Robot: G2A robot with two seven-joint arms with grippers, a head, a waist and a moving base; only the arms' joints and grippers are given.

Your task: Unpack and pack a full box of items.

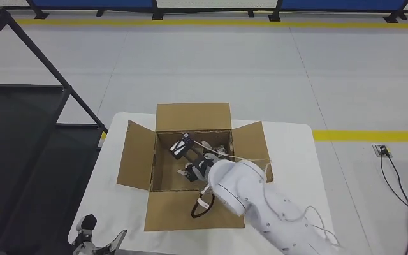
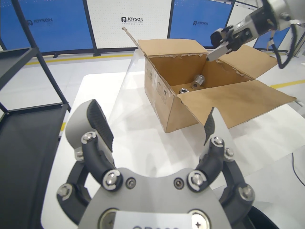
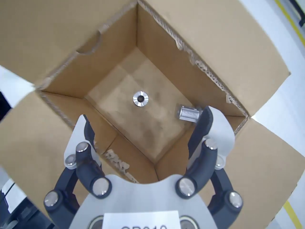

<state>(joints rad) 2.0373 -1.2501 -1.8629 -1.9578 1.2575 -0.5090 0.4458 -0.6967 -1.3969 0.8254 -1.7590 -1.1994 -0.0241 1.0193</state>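
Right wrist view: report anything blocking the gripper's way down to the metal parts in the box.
Nothing visible does. The right gripper hangs open over the open box; the upright part and the sideways part lie bare on its floor.

We see a smooth pale grey floor [image 1: 255,64] all round a white rectangular table [image 1: 290,153]. At twelve o'clock a yellow painted line [image 1: 210,23] runs along the foot of a fence of blue and white panels [image 2: 59,22] set between black posts. A second yellow stripe [image 1: 360,135] lies at three o'clock, near a small floor socket [image 1: 381,150]. At nine o'clock a black metal shelf rack [image 1: 32,159] stands just beside the table. The light is even and bright.
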